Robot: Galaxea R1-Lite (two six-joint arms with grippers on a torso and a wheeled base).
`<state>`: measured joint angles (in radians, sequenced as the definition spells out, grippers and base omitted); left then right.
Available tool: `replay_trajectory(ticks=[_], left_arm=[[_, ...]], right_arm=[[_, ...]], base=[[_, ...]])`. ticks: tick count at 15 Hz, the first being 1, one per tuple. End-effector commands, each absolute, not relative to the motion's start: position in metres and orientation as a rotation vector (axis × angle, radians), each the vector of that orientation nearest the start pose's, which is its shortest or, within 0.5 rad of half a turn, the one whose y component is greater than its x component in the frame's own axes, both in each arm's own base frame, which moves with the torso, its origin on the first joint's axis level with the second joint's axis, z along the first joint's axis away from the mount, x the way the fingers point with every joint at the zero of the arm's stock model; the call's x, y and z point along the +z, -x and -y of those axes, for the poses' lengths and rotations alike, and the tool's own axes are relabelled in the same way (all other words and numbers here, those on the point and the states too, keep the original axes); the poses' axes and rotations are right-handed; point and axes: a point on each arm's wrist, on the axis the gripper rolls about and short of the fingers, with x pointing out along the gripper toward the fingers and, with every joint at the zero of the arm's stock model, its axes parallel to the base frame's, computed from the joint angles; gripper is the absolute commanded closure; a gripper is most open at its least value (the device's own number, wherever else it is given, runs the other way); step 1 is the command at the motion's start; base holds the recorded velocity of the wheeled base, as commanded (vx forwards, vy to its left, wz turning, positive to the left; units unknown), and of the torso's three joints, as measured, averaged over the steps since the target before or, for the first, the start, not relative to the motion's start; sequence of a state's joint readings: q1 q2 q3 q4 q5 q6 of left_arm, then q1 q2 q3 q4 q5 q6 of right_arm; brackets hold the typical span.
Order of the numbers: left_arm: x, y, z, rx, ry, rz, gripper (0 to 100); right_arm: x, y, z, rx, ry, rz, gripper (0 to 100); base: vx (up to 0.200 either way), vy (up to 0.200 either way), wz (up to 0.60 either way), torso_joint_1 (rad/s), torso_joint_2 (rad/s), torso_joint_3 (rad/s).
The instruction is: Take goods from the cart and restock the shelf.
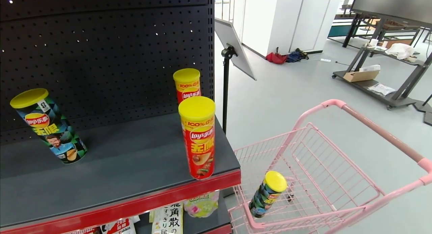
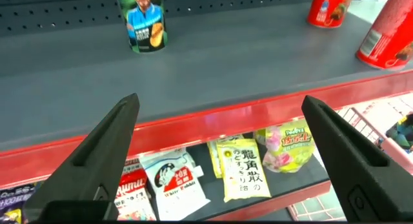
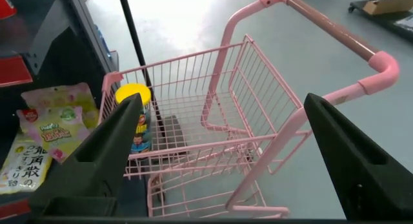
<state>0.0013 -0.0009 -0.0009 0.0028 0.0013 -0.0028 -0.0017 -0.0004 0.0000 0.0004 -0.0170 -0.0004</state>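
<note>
Pink cart [image 1: 371,125] | can [image 3: 134,117] leans lid-up in shelf-side corner | right gripper [image 3: 221,108] nearer, fingers [image 3: 103,146] spread, can off-centre | left gripper [image 2: 219,104] spread, facing shelf [image 2: 193,62]

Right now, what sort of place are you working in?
Likely a mock store aisle inside a lab or office: a pegboard-backed shelf holding chip cans, a pink shopping cart beside it, and a rolling equipment stand on open floor behind.
</note>
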Motion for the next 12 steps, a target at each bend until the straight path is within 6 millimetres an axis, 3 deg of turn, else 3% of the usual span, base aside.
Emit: replay_trajectory(ticks=[1,12], left_arm=[[0.0756,0.0229,0.0,0.003,0.003,-0.002,0],[0.0756,0.0229,0.0,0.005,0.003,-0.002,0]], right_arm=[[0.0755,0.0228,0.0003,-0.018,0.0,0.0,0],[0.0755,0.0228,0.0003,-0.018,0.002,0.0,0]], base=[[0.0,0.0,0.0,-0.139,0.35,0.193],[0.0,0.0,0.0,-0.143,0.36,0.209]])
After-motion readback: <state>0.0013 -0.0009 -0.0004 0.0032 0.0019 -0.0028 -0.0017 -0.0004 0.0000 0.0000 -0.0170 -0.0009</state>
